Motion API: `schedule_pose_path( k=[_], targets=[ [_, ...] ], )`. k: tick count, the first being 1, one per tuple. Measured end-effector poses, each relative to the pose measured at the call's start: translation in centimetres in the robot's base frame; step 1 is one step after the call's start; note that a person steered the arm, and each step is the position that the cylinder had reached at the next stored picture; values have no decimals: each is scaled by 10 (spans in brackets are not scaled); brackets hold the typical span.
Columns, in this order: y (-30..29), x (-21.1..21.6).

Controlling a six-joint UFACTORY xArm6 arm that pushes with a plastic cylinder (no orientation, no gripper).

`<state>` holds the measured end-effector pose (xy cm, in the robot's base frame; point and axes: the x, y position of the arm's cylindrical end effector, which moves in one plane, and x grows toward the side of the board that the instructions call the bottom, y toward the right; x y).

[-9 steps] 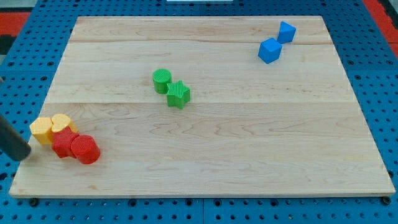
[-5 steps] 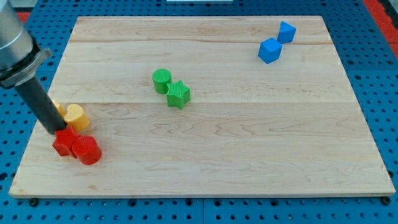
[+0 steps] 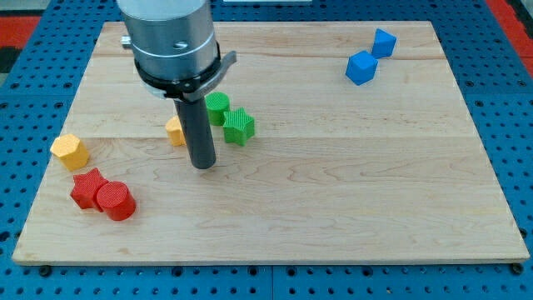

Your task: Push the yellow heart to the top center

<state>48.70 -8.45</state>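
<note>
The yellow heart point(image 3: 175, 131) lies left of centre on the wooden board point(image 3: 333, 183), mostly hidden behind my rod. My tip point(image 3: 202, 164) rests on the board just right of and below the heart, close to it. A green cylinder point(image 3: 218, 108) and a green star-like block point(image 3: 239, 126) sit just right of the rod. A yellow hexagonal block point(image 3: 69, 151) lies alone near the view's left edge.
A red star block point(image 3: 86, 188) and a red cylinder point(image 3: 115, 201) touch each other at the view's lower left. A blue cube and a blue triangular block sit at the upper right. The arm's grey body point(image 3: 171, 37) covers the board's upper left-centre.
My rod swept from the left edge to the centre-left. The yellow heart moved right and up with it, away from the yellow hexagon, which stayed at the left.
</note>
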Motion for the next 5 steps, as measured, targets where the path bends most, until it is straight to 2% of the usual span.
schedule_pose_path(
  k=[3,4,5],
  targets=[
    [-44,-87],
    [-56,-85],
    [-103,-98]
  ],
)
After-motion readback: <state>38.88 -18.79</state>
